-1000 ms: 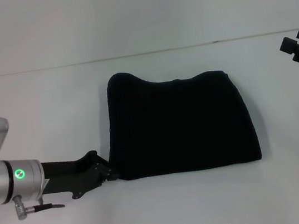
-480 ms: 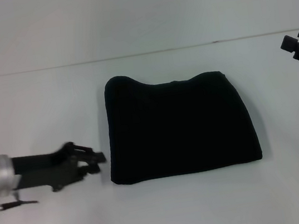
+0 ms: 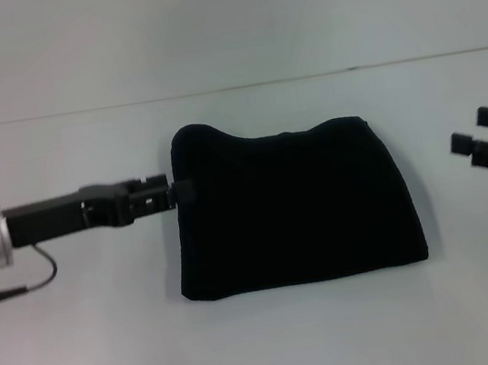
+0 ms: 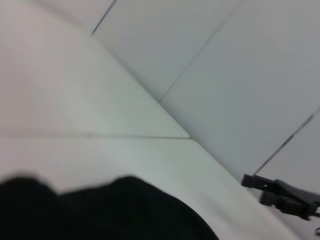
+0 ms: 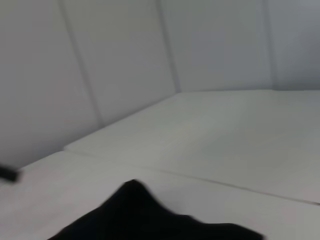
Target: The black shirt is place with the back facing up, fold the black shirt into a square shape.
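Since a second ago the left claw (image 3: pixel 181 192) has let go of the near-left corner of the black shirt (image 3: pixel 298 206), pulled back, and now reaches in again farther up, at the shirt's left edge near its far corner. Over the same second the right claw (image 3: pixel 486 142) has come down and now hangs clear of the shirt on its right.

The shirt lies in the middle of the white bench (image 3: pixel 277 343), already folded into a compact block, a little wider left to right than it is deep, with a wavy far edge. Its near edge looks straight and tidy.

Seen from the head camera, the left claw's tip is touching or just overlapping the cloth's left edge; whether its jaws are apart or together I cannot tell, as they merge with the black fabric. The right claw's two fingers stand visibly apart, holding nothing.

The shirt lies directly right of the left claw, with its long axis running left to right, in line with that arm's reach. The left arm is much the nearer; the right is well apart from the cloth. The fold seems close to finished.
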Action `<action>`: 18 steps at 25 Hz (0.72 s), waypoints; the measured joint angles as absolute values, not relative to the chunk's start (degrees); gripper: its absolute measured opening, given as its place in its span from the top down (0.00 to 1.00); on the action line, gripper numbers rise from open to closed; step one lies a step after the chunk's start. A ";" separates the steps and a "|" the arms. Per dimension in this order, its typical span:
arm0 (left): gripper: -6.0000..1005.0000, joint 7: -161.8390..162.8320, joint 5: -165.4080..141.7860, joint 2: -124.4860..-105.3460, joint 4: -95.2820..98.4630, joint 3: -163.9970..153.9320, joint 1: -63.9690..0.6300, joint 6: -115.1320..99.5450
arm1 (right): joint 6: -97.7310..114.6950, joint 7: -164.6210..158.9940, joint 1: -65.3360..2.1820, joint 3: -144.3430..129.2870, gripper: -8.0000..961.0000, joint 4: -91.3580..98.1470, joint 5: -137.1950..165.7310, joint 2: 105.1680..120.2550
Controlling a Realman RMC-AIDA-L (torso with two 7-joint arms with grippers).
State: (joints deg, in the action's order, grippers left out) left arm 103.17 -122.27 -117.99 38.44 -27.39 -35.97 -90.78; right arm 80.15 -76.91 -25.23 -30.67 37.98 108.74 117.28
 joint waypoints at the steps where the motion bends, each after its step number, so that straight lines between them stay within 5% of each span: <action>1: 0.46 101.34 -122.36 -118.02 38.41 -27.63 -36.59 -89.61 | 81.30 -76.28 -25.29 -30.87 0.24 38.03 109.10 117.36; 10: 0.09 92.19 -122.52 -117.92 38.74 -35.56 -38.82 -87.21 | 89.27 -75.67 -26.24 -34.59 0.24 38.63 112.03 118.65; 18: 0.08 90.08 -123.75 -118.63 38.97 -39.87 -36.96 -87.95 | 89.17 -75.53 -25.33 -34.86 0.24 37.33 113.62 118.81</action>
State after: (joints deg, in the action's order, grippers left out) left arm 90.08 -123.75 -118.63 38.97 -39.87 -36.96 -87.95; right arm 89.17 -75.53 -25.33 -34.86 37.33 113.62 118.81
